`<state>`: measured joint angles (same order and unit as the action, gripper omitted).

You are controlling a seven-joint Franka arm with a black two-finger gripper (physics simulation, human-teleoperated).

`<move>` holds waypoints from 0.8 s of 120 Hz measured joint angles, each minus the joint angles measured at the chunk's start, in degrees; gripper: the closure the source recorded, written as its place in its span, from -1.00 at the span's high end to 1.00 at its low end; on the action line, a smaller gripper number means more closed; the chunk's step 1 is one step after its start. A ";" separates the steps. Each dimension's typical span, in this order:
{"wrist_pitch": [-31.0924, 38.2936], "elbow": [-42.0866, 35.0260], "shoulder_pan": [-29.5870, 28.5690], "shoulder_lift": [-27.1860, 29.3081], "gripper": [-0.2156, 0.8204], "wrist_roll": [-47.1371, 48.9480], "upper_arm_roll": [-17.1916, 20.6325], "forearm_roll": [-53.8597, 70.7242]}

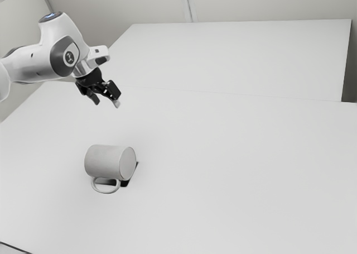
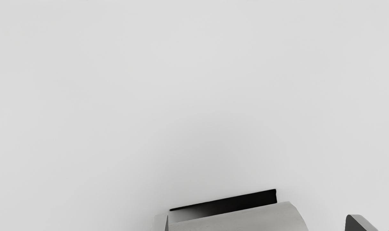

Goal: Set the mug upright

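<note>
White all over, the mug lies on its side on the table, below the gripper and well apart from it in the exterior view. The black gripper is spread wide, its 2 fingers standing far from each other, and it has hold of nothing. In the exterior view, the mug's handle is on the side farther from the gripper, and 1 flat-looking round end of the mug faces the exterior view's right; whether that is the mouth or the base, I cannot tell. In the wrist view, part of the mug's curved grey-white wall shows between the 2 fingertips, nearer to 1 of them than to the other. A black patch runs along the table just beside that wall, narrowing to a thin point near the closer finger.
</note>
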<state>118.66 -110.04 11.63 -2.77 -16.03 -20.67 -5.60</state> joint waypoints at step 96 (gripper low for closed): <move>-10.00 -2.81 -8.47 -7.04 0.58 -27.05 -11.22 -24.86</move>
<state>108.65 -112.85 3.16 -9.81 -43.08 -31.88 -30.47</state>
